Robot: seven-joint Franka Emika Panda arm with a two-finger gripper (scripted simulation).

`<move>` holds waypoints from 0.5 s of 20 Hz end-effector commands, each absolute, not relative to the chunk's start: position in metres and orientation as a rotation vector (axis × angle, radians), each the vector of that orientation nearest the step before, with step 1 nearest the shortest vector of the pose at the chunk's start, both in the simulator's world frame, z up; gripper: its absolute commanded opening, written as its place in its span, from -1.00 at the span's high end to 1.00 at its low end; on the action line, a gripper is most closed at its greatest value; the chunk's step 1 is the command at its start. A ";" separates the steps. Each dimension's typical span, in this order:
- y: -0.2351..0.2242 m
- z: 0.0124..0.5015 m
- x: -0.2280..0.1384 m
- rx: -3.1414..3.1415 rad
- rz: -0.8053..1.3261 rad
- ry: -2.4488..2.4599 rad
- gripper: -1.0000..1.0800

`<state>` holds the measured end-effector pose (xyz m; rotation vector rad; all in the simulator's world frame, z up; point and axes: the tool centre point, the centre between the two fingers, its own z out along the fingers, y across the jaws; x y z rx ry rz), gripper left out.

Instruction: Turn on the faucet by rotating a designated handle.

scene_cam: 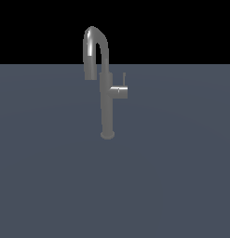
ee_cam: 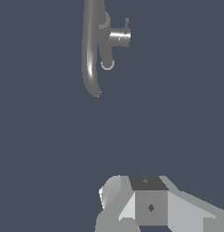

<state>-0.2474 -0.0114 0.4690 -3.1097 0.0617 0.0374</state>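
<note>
Faucet: the faucet (scene_cam: 106, 104) stands upright on the dark blue-grey desk (scene_cam: 51, 176), a bit above the middle of the exterior view. It is a tall, thin grey pole with a small round foot.
Spout: the spout (scene_cam: 92, 46) bends over the top like a hook and points down at about 10 o'clock from the pole's middle.
Handle: the handle (scene_cam: 120, 90) is a short grey stub sticking out of the pole toward 3 o'clock in the exterior view. A thin rod (scene_cam: 124, 78) stands up from its tip, toward 12 o'clock.
Claw: the claw (ee_cam: 149, 206) shows only in the wrist view, as grey blocky parts at the edge of the picture. Its fingertips are cut off, so one cannot tell if it is open or closed. It holds nothing that can be seen.
Gap: in the wrist view the faucet (ee_cam: 91, 50) and handle (ee_cam: 119, 37) are well apart from the claw, with bare desk (ee_cam: 41, 145) between them.
</note>
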 end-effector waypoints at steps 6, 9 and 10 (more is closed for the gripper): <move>-0.011 0.469 -0.244 -3.100 0.051 0.077 1.00; -0.010 0.468 -0.239 -3.084 0.072 0.100 1.00; -0.009 0.468 -0.237 -3.077 0.081 0.110 1.00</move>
